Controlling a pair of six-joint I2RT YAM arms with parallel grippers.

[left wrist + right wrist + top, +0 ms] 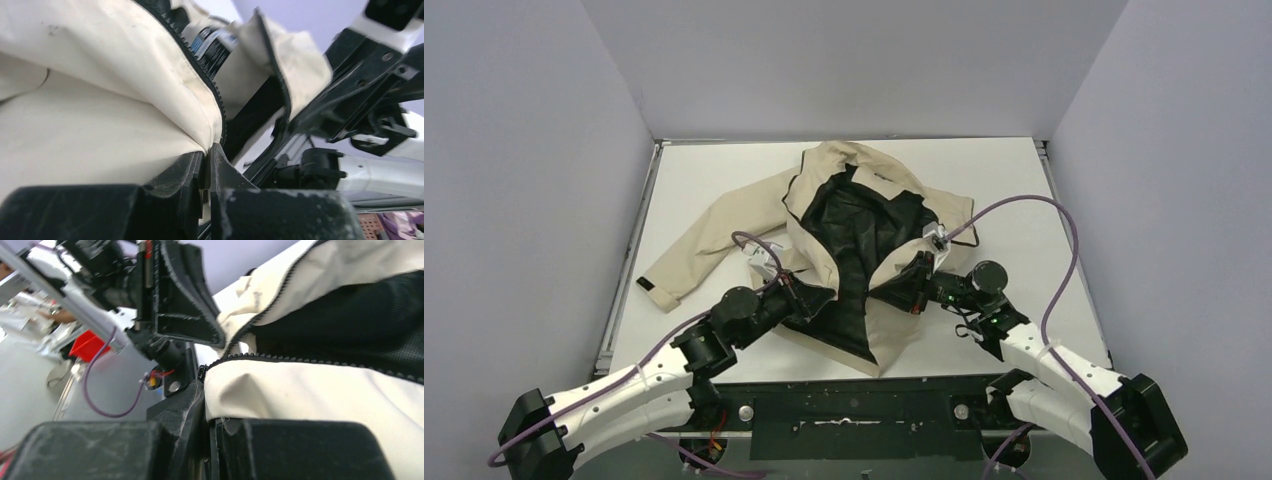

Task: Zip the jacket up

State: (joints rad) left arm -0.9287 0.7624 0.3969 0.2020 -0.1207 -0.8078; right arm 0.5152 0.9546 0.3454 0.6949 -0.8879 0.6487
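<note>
Here the jacket [824, 200] lies open on the table [714, 170], lining up. Jaws of the left arm [734, 315] and right arm [1024, 345] each pinch one zipper edge [212, 90] near its hem, probably to align both ends.

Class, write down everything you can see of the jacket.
The jacket is beige fabric with black lining, lying open and unzipped on the white table. One sleeve stretches toward the left edge, ending in a black cuff tab. Dark zipper teeth edge both fronts. The left gripper and right gripper each have jaws shut on a lower front edge.
</note>
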